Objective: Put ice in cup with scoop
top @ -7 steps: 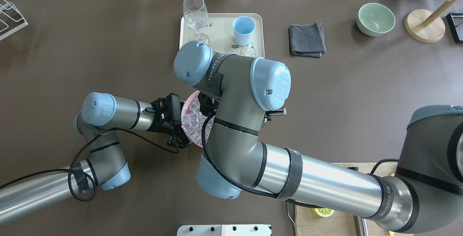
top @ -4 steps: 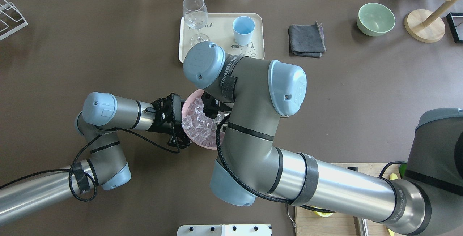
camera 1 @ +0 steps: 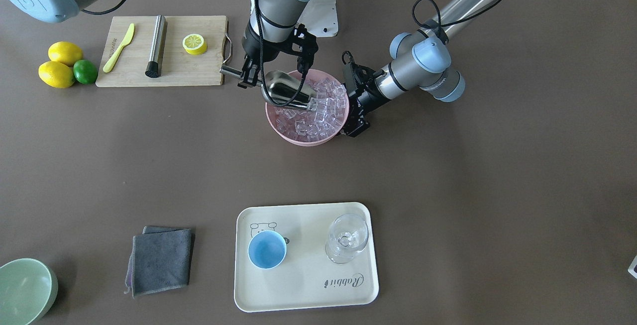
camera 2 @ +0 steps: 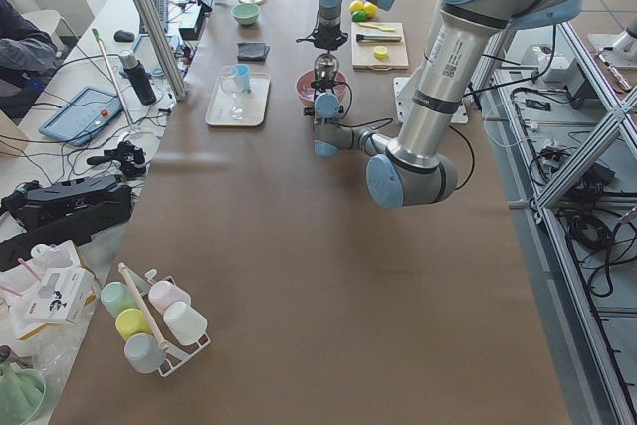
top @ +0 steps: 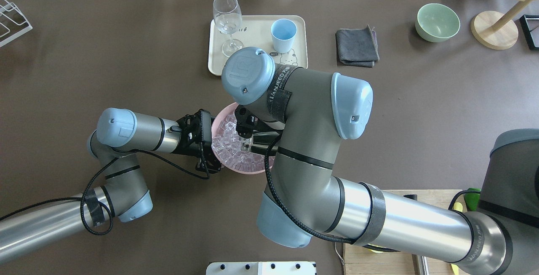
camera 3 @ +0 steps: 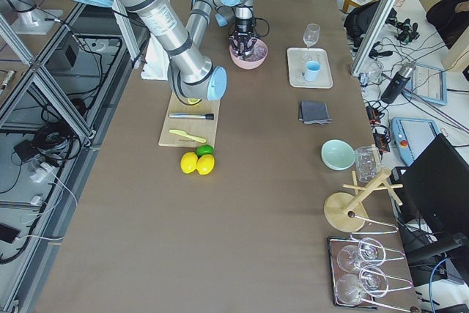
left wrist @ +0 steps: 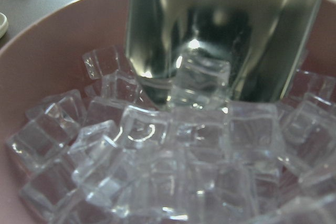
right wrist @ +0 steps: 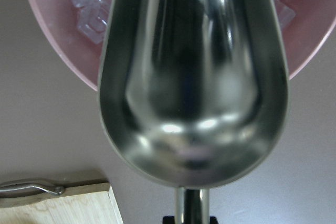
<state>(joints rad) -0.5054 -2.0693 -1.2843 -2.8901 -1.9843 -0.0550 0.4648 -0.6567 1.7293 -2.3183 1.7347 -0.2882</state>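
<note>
A: Bright, even light from above in the fixed views; shadows on the brown desk (top: pixel 84 77) are soft and faint.
B: The two side views bend at their edges; the far end of the exterior left view is washed pale with glare.
A: And the wrist views?
B: Dimmer; the scoop (right wrist: pixel 191 77) carries smeared highlights and dark reflections; the ice (left wrist: pixel 147 145) nearest the left lens is blurred.

A long brown table (camera 2: pixel 299 276) runs down the room. Grey floor (camera 2: pixel 607 365) with loose cables (camera 2: pixel 587 234) lies along one side, a metal post (camera 2: pixel 148 22) along the other.
</note>
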